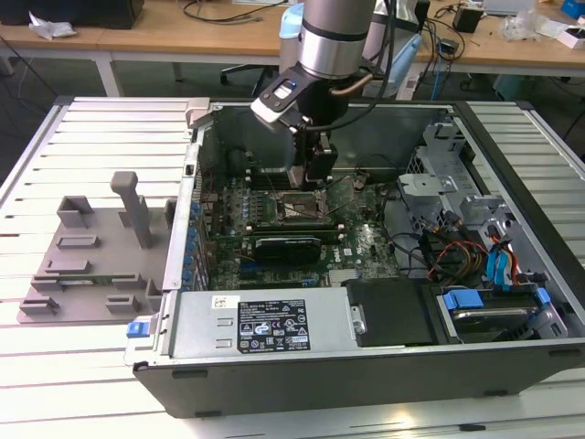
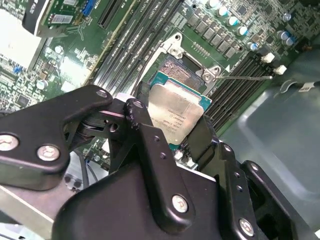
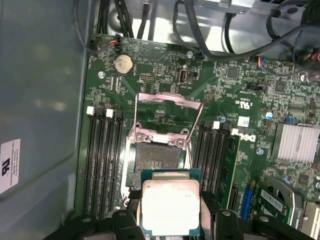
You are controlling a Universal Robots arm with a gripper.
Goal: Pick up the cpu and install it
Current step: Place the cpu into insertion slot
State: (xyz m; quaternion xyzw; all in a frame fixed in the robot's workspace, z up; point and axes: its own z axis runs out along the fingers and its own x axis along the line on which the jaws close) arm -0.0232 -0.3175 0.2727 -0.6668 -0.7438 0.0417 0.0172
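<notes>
The arm point(image 1: 334, 37) is reaching down into the computer case point(image 1: 366, 375), its hand point(image 1: 311, 172) pinching the cpu point(image 3: 170, 207) close over the open socket point(image 3: 157, 159); a white label point(image 3: 9, 165) is showing on the case wall

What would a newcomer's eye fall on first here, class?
The tool grips the silvery cpu by its edges, close over the motherboard's open socket. In the exterior view the arm reaches down into an open computer case on a slatted table, a grey tray at the exterior view's left.
</notes>
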